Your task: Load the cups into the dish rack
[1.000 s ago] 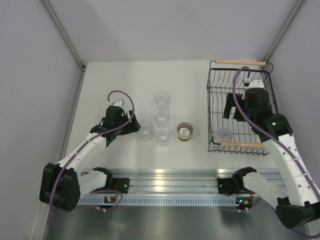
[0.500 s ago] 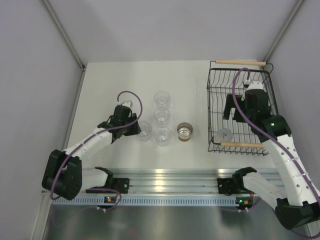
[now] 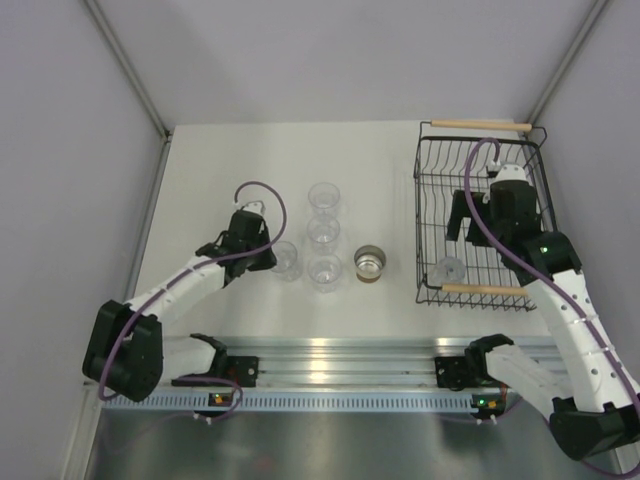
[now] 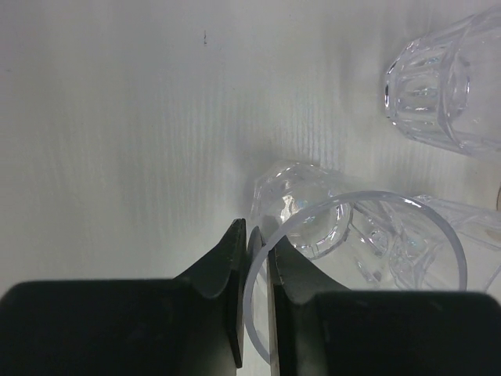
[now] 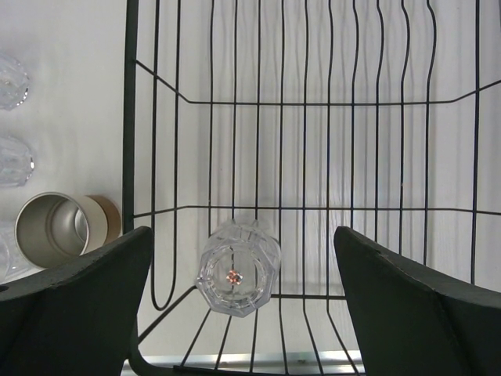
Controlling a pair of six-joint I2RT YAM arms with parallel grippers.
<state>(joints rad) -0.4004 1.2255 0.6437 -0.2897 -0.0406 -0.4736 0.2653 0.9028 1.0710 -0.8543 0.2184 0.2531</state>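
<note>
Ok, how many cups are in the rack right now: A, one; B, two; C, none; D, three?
A: just one clear cup shows inside the rack.

tumbler (image 3: 449,268) in rack (image 3: 481,125), other cups (image 3: 324,232) left

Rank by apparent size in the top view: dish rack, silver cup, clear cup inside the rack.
1. dish rack: by far the largest.
2-3. silver cup and clear cup lying in the rack: near the same footprint. The silver cup may look a touch wider, but it is too close to rank.
</note>
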